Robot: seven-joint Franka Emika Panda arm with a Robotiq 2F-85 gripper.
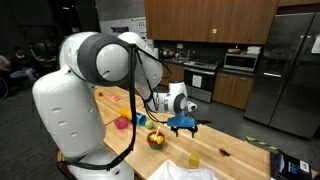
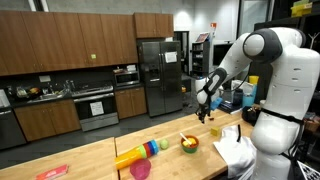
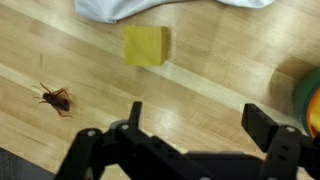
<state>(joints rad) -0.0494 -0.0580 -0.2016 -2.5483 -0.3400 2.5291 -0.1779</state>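
Gripper (image 3: pixel 198 112) open wide above yellow block (image 3: pixel 146 46) on wooden counter (image 3: pixel 210 75)
Nearest, from the wrist: dark fingers (image 3: pixel 268 125) spread far apart, gripping nothing, only bare wood between. Just beyond, lying flat and clear of both fingers: the block, top face close to square, so no long axis to tell, edges turned only slightly off the line between the fingertips. Off to one side, well apart: small reddish-brown toy bug (image 3: pixel 55 99), body lying diagonally, legs splayed, head end too small to tell. At the opposite edge: green bowl (image 3: pixel 310 100), partly cut off. Farther on: white cloth (image 3: pixel 150 8), near the block's far edge, not touching. In both exterior views, hanging over the counter beside the bowl (image 1: pixel 157 140) (image 2: pixel 189 144); farthest back, steel fridge (image 2: pixel 160 70)
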